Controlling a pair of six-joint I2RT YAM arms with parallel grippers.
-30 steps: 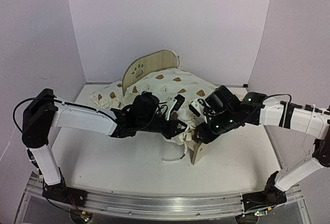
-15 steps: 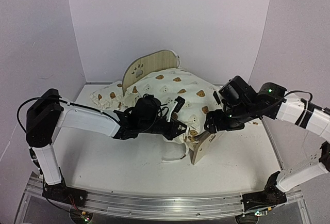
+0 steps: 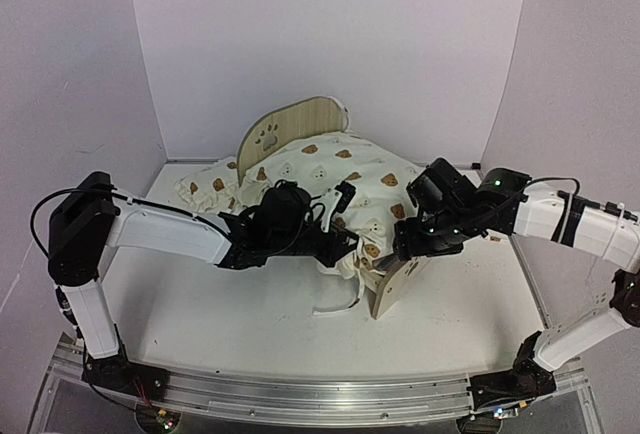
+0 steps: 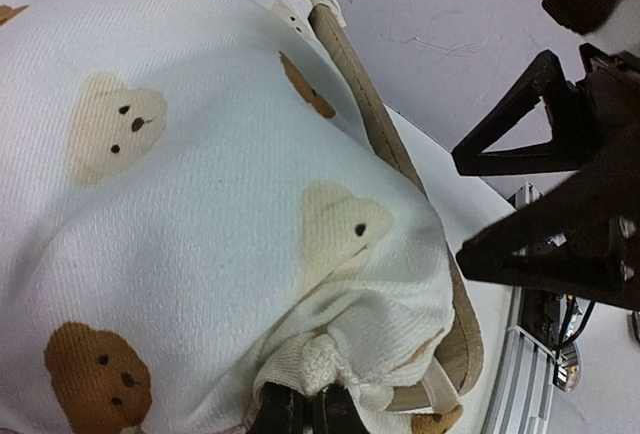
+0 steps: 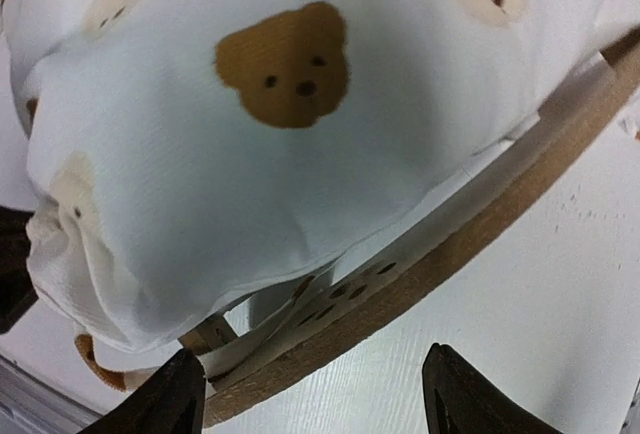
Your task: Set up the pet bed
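The pet bed (image 3: pixel 300 122) stands mid-frame on the desk (image 3: pixel 200 304), its headboard toward the top of the frame and the bear-print cushion (image 3: pixel 340 169) heaped over it. At centre, the left gripper (image 4: pixel 305 412) has its jaws pressed together, pinching a bunched edge of that cushion. Right of it, the right gripper (image 5: pixel 315 394) hovers with jaws spread beside the footboard (image 5: pixel 480 224) rim.

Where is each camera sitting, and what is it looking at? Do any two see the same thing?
Top external: above and behind the arms, looking down at the table, pet bed and both arms.
Left wrist: on the left arm, looking along the left gripper, shut on the cushion.
Right wrist: on the right arm, looking past the open right gripper at the footboard.
Shared: both wrist views show the cushion draped over the footboard.
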